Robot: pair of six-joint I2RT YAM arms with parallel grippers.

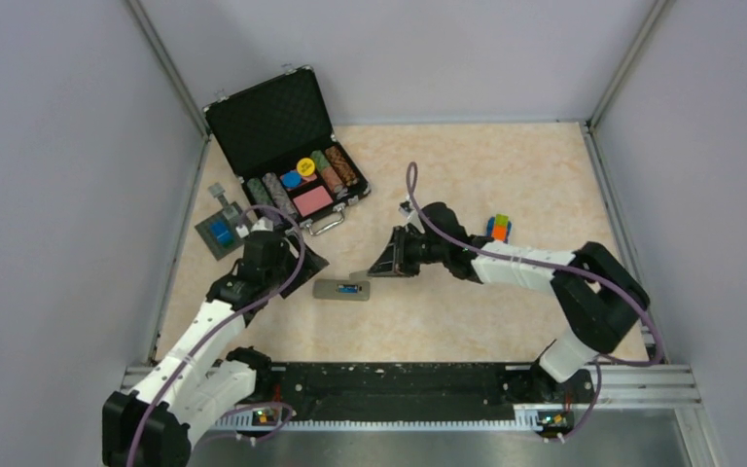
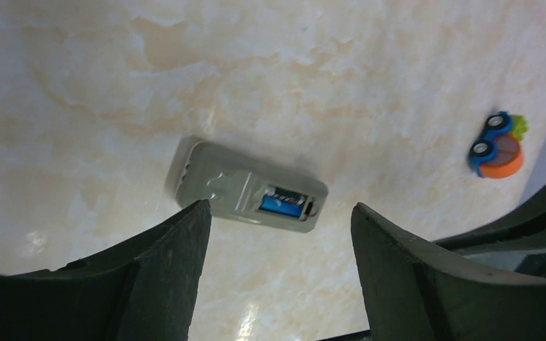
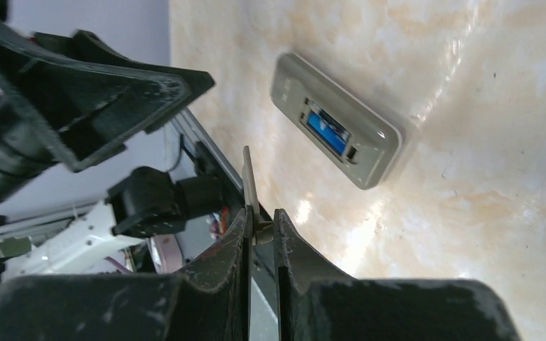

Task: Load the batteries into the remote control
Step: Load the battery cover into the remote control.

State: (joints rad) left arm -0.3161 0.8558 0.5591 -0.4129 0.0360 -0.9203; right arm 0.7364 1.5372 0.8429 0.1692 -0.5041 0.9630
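The remote control lies back-up on the table, its battery compartment uncovered. The blue battery sits in the compartment, also seen in the right wrist view. A dark strip lies beside it; I cannot tell if that is the dark grey battery. My right gripper is shut on a thin grey cover plate, held on edge just right of the remote. My left gripper is open and empty just left of and above the remote, jaws wide apart.
An open black case of poker chips stands at the back left. A grey square plate with a blue block lies at the left wall. An orange-green-blue block toy lies behind the right arm. Walls close in three sides.
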